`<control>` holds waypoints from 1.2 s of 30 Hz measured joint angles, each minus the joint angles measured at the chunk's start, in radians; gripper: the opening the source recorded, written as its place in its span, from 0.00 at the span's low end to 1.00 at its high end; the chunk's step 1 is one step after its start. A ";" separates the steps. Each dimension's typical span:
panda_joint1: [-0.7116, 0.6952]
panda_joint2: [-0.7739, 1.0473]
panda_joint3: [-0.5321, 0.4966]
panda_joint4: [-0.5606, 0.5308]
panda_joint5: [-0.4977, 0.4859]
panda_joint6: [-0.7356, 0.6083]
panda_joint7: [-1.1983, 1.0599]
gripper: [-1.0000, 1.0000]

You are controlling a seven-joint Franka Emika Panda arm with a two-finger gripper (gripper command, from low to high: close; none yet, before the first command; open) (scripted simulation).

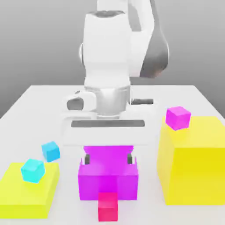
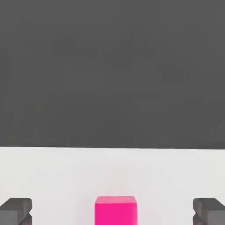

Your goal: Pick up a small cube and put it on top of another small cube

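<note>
The small crimson red cube [image 1: 107,206] sits on the white table [image 1: 39,105], just in front of a big magenta block [image 1: 108,178]. In the hand view the red cube [image 2: 116,211] lies between the two dark fingers [image 2: 16,211], apart from both. My gripper [image 1: 109,158] hangs open over the magenta block's top, with nothing held. The small light cyan cube [image 1: 33,170] rests on a low yellow block [image 1: 26,193] at the exterior view's left.
A deeper sky-blue small cube [image 1: 51,150] sits on the table behind the low yellow block. A tall yellow block [image 1: 193,167] stands at the exterior view's right, with a small magenta-pink cube [image 1: 178,117] on its top.
</note>
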 joint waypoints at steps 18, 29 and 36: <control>-0.012 0.273 0.010 -0.010 0.005 0.170 -0.013 0.00; -0.171 -0.034 -0.113 -0.017 -0.040 -0.098 0.147 0.00; -0.339 -0.168 -0.181 -0.046 -0.068 -0.218 0.370 0.00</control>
